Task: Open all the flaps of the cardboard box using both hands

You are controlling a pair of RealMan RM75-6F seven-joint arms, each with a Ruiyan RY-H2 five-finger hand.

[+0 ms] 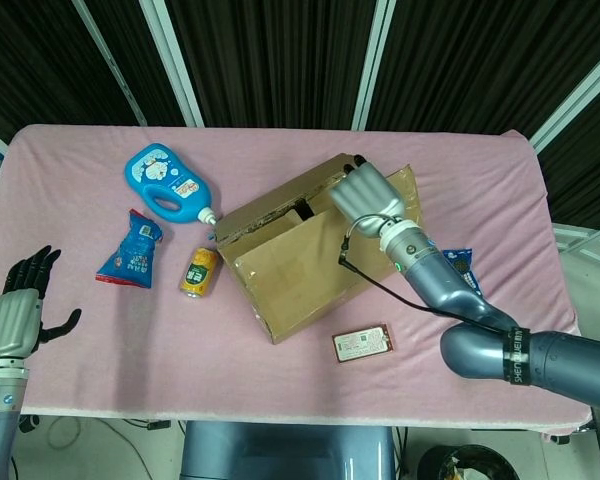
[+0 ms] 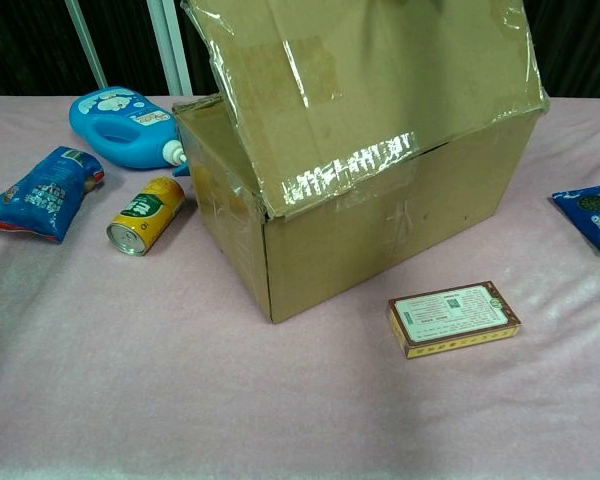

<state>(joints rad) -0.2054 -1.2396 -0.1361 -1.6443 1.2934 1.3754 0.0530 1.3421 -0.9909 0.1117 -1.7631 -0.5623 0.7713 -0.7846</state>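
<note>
The cardboard box sits mid-table, turned at an angle. Its near long flap stands raised partway, at a slant, shiny tape along its edges. My right hand is at the flap's top edge with its fingers curled over it, holding the flap up; the chest view does not show this hand. A dark gap shows into the box behind the flap. My left hand hovers by the table's left front edge, far from the box, fingers apart and holding nothing.
Left of the box lie a blue bottle, a blue snack bag and a yellow can. A small flat carton lies in front, a blue packet to the right.
</note>
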